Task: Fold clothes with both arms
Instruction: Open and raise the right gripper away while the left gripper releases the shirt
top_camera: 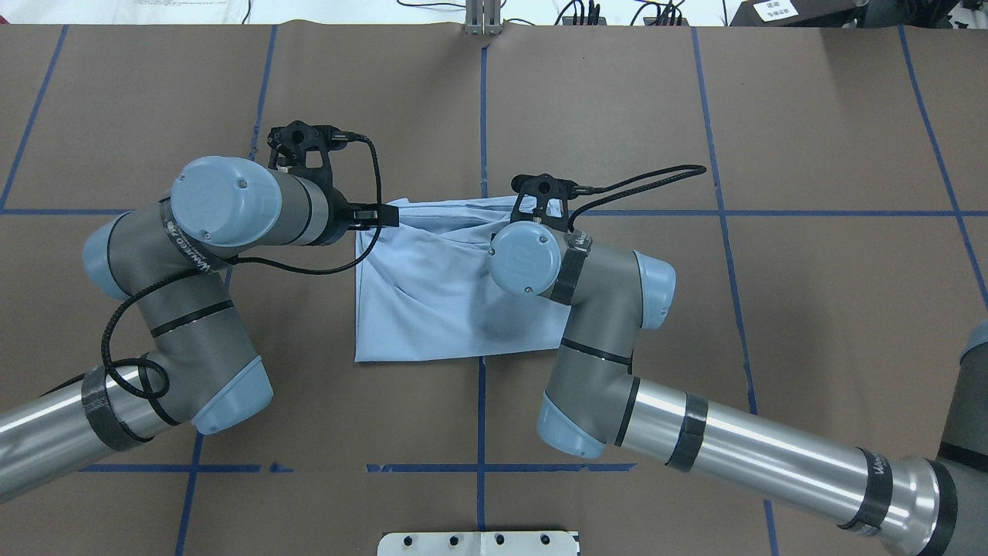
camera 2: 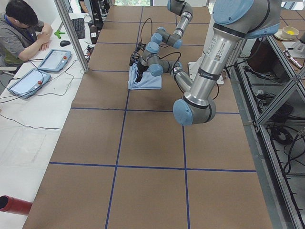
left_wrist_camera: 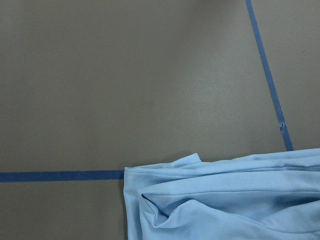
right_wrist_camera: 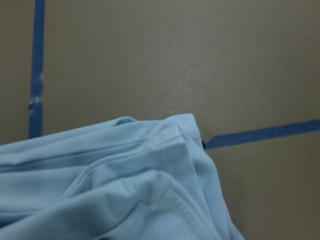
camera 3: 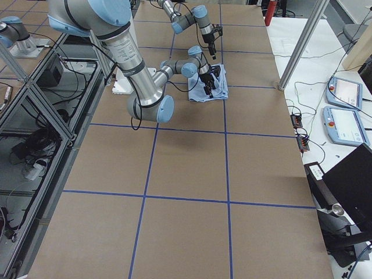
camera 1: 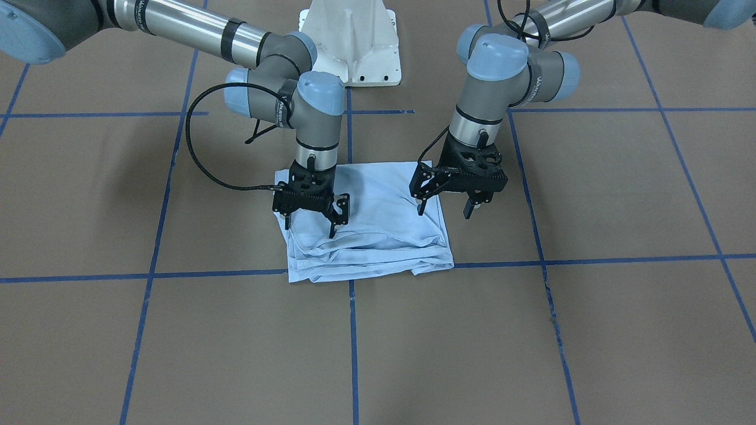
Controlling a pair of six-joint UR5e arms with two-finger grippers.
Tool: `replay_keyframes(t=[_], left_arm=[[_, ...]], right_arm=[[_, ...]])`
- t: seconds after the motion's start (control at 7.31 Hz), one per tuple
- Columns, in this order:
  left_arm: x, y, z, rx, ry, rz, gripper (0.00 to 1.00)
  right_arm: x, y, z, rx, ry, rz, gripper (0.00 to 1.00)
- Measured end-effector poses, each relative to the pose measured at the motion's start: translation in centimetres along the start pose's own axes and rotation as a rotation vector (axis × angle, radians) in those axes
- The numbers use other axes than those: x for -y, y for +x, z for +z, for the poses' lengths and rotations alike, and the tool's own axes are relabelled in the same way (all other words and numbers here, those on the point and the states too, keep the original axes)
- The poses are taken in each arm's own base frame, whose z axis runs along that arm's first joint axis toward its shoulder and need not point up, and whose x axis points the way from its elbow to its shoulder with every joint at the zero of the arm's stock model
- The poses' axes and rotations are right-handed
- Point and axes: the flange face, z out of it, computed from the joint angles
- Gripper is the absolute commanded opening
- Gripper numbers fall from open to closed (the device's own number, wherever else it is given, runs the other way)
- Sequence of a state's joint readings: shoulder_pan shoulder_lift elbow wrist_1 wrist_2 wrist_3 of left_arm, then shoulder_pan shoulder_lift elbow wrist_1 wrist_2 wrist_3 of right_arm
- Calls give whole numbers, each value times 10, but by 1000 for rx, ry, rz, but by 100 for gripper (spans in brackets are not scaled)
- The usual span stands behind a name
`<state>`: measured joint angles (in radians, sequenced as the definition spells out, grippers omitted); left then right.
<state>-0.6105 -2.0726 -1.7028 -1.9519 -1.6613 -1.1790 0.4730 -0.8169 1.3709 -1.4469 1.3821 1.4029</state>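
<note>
Light blue T-shirt [camera 1: 372, 236] lies folded in a rough rectangle of stacked layers at mid counter [camera 1: 590, 330]. Its edge farthest from the robot runs along a blue tape line [camera 1: 207, 274], near a crossing of the tape grid. Cloth is rumpled and ridged along that edge.

Right claw [camera 1: 310, 228] points down over one end of the shirt, fingers spread apart, nothing between them. Left claw [camera 1: 444, 212] points down at the other end, also spread: one finger over the shirt's side edge, the other over bare counter just beside it. The left tips are well above the cloth; cannot tell if the right tips touch it.

Left wrist view: a layered corner of the shirt beside the tape. Right wrist view: a stitched hem at the opposite corner.
</note>
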Motion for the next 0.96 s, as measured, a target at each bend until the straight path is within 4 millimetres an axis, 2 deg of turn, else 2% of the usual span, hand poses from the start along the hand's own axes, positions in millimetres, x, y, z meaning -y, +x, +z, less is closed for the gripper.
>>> replay_keyframes(t=[0.27, 0.41, 0.55, 0.68, 0.82, 0.96], left_arm=[[-1, -2, 1, 3, -1, -1, 100], [-1, -3, 1, 4, -2, -2, 100], [-3, -2, 2, 5, -4, -1, 100], [-5, 0, 5, 6, -7, 0, 100], [-5, 4, 8, 7, -9, -13, 85], [0, 15, 19, 10, -8, -73, 59]], right_arm=[[58, 32, 32, -79, 33, 2, 100], [89, 47, 39, -99, 28, 13, 100], [117, 51, 33, -80, -10, 27, 100], [136, 43, 14, -28, -55, 40, 100], [145, 34, -8, 29, -85, 46, 100], [148, 30, -28, 76, -104, 47, 100]])
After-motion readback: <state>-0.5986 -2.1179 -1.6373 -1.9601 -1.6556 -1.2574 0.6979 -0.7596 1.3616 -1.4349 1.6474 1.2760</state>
